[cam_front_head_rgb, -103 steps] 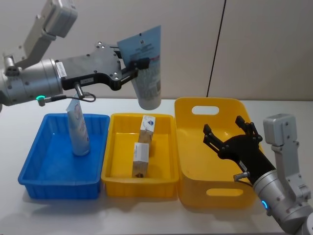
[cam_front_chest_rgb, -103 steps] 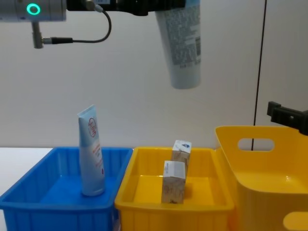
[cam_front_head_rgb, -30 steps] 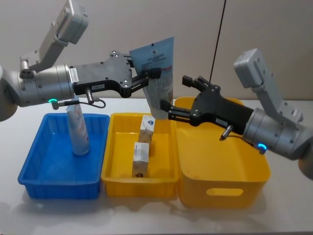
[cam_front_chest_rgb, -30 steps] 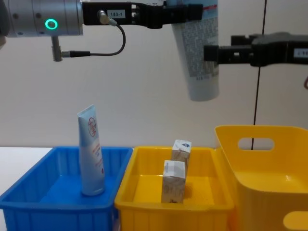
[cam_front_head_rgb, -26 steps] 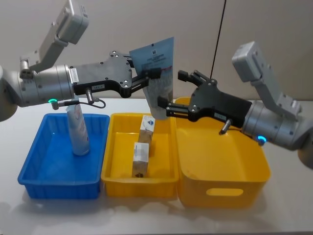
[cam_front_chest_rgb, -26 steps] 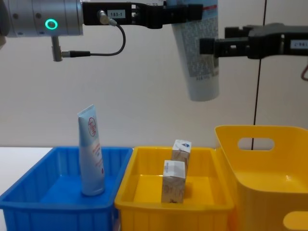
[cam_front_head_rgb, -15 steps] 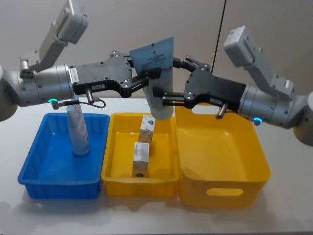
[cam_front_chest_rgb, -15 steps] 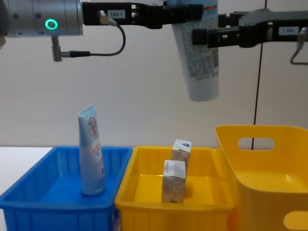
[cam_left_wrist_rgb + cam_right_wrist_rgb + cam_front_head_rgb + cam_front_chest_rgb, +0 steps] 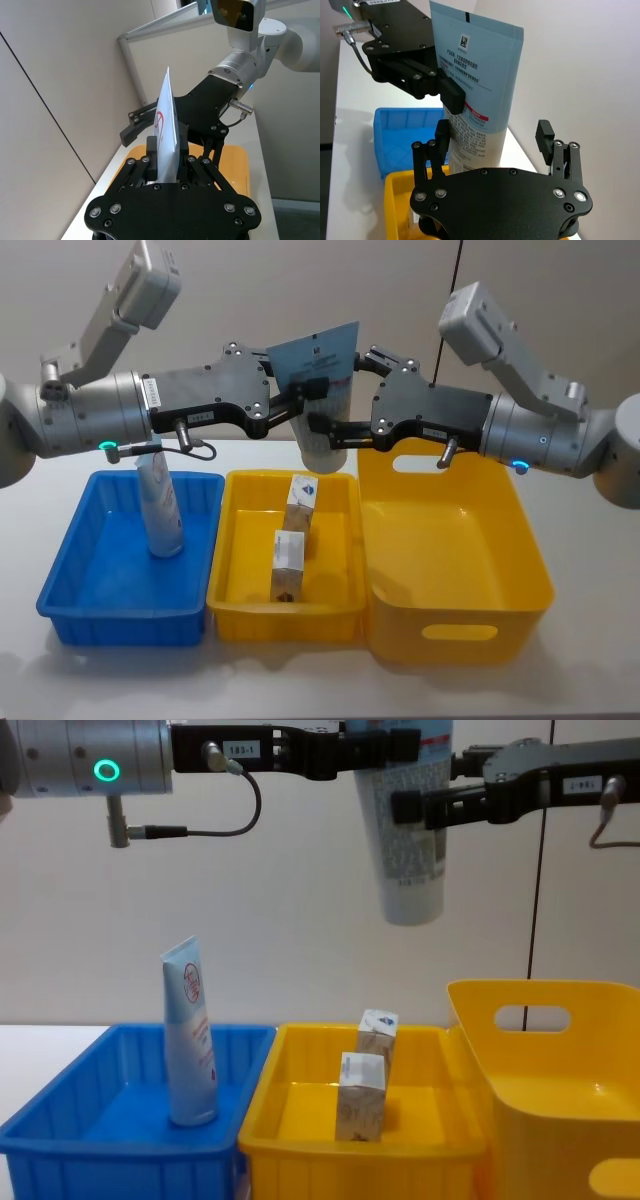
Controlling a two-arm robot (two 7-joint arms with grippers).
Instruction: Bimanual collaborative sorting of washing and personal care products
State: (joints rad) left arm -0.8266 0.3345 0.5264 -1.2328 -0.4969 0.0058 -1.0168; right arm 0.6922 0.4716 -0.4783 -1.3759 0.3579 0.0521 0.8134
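Note:
A pale blue-white squeeze tube hangs cap-down, high above the small yellow tray, with my left gripper shut on its upper part. My right gripper is open, one finger on each side of the tube's lower half; in the right wrist view one of its fingers lies close to the tube, the other stands apart. A second tube stands upright in the blue bin. Two beige cartons stand in the yellow tray.
A large yellow basket with handle slots sits at the right, nothing showing inside it. The three containers stand side by side on a white table in front of a plain wall. A dark cable loops under my left arm.
My right gripper rose from over the large basket and moved left until its open fingers flank the held tube. The tube shifted slightly right; the left arm hardly moved.

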